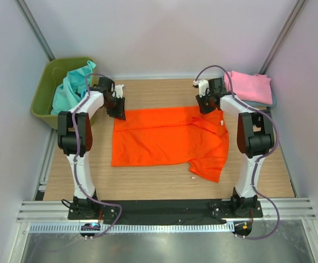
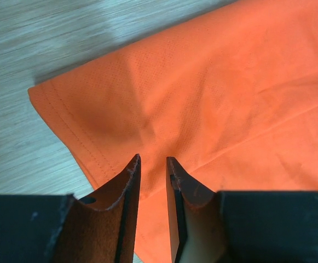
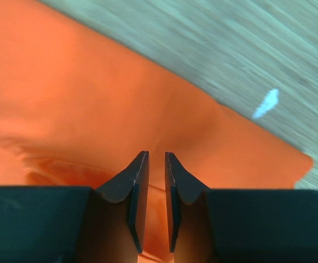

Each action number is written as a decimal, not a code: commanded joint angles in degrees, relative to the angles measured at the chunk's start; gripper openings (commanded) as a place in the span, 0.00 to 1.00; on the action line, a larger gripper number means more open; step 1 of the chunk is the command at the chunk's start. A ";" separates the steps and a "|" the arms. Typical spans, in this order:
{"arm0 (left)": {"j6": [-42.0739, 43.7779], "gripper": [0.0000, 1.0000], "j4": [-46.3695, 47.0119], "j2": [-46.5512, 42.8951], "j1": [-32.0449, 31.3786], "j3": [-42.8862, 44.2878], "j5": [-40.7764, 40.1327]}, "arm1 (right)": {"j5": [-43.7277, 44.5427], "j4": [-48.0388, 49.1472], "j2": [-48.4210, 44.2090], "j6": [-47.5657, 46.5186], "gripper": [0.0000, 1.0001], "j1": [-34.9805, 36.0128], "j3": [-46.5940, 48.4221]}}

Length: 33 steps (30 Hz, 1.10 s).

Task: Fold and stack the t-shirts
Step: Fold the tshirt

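From above, the orange t-shirt [image 1: 167,137] lies spread on the table [image 1: 159,183] between the arms, the left gripper [image 1: 118,114] at its far left corner and the right gripper [image 1: 205,108] at its far right edge. The left wrist view shows narrow fingers [image 2: 127,183] slightly open above the orange cloth. The right wrist view shows the same narrow gap between the fingers near the hem.

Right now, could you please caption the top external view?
Left arm and right arm reach orange shirt at its far edge; teal shirts in bin, pink shirt aside.
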 commanded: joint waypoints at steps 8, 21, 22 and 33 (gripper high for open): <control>-0.63 0.27 -0.08 -3.85 -0.17 1.92 1.65 | -4.39 -6.31 -19.80 5.71 0.22 12.21 -14.25; -2.03 0.30 -1.13 -0.34 -0.17 6.84 1.56 | 1.32 -0.25 -15.25 3.28 0.21 0.87 -8.56; -2.12 0.29 -1.13 0.01 -0.17 7.28 1.65 | 1.23 -0.25 -14.28 2.57 0.21 0.61 -8.11; -1.24 0.30 -1.48 -1.39 -0.35 7.55 0.95 | -1.58 -8.42 -21.54 3.08 0.16 6.23 -18.45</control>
